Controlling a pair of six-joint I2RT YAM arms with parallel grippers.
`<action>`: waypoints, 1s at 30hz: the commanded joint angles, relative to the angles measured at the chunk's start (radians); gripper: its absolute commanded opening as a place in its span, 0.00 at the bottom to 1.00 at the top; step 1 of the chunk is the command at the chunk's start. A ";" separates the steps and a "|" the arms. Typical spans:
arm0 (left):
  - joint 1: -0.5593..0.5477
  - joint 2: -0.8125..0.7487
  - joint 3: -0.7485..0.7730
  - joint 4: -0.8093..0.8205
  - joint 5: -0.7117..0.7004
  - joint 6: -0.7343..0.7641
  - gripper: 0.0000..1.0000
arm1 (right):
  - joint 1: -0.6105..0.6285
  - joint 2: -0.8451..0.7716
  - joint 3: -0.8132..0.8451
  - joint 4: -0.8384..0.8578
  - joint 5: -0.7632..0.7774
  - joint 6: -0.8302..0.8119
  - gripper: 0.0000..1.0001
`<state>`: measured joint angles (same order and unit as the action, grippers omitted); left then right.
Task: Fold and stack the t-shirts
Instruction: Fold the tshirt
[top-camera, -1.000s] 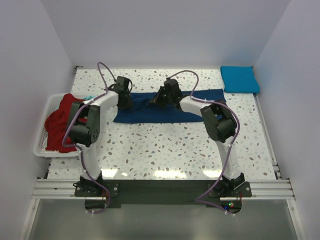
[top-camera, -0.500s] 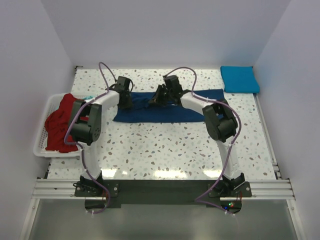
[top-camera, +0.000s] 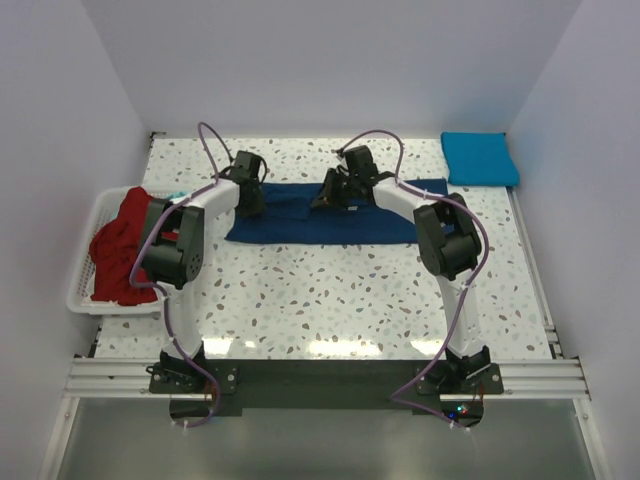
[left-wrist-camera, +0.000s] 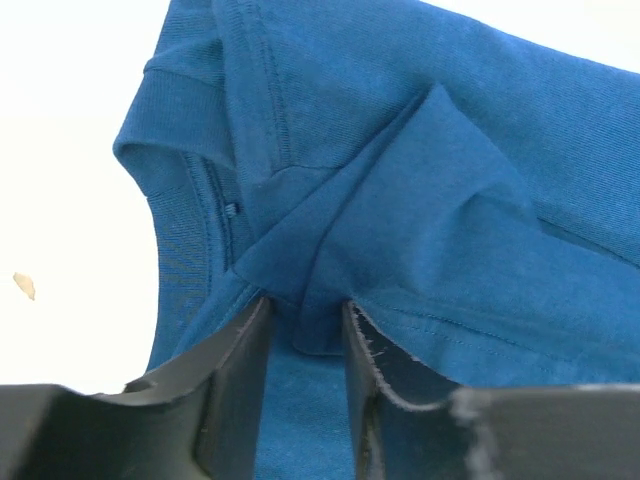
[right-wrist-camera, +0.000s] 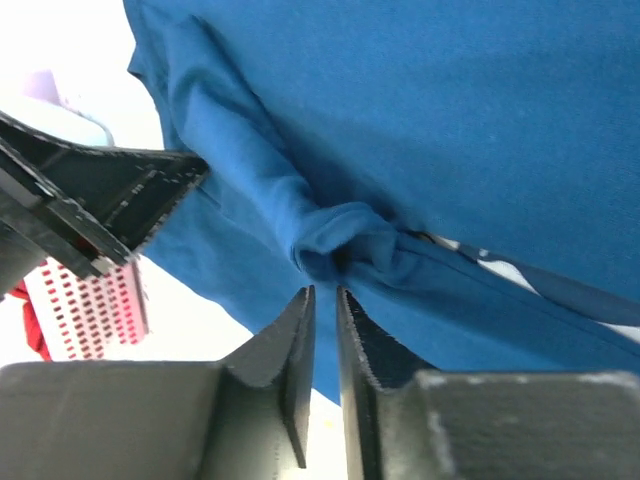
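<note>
The navy t-shirt (top-camera: 330, 228) lies spread flat at the back middle of the table. My left gripper (top-camera: 250, 200) is at its left end, near the collar (left-wrist-camera: 185, 200), partly open around a raised fold of the cloth (left-wrist-camera: 307, 310). My right gripper (top-camera: 332, 194) is over the shirt's upper middle; its jaws are almost closed on a puckered bunch of the same shirt (right-wrist-camera: 322, 292). A sliver of pale print (right-wrist-camera: 485, 265) shows under a fold. A turquoise-blue t-shirt (top-camera: 480, 158) lies folded at the back right. A red t-shirt (top-camera: 115, 250) and a bit of teal cloth (top-camera: 176, 195) are in the basket.
The white slatted basket (top-camera: 85, 290) stands at the table's left edge; it also shows in the right wrist view (right-wrist-camera: 90, 300). The left arm's gripper body (right-wrist-camera: 90, 200) shows close beside the right gripper. Walls enclose the table at the back and both sides.
My right gripper has moved to the right with the cloth, and the navy shirt's right end has stayed in place. My left gripper has stayed at the left end.
</note>
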<state>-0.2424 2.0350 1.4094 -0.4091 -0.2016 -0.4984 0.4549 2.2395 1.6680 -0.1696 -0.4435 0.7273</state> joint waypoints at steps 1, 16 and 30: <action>0.011 0.018 0.026 -0.023 -0.045 -0.003 0.41 | -0.007 0.002 0.041 -0.048 -0.002 -0.063 0.20; 0.008 -0.177 0.069 -0.019 0.022 -0.029 0.50 | -0.001 -0.115 0.053 0.082 -0.099 -0.099 0.46; 0.008 -0.168 0.043 -0.014 0.047 -0.031 0.48 | -0.021 0.098 0.084 0.375 -0.244 0.107 0.50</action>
<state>-0.2424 1.8744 1.4445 -0.4355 -0.1596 -0.5137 0.4698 2.2887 1.7283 0.1371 -0.6609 0.7864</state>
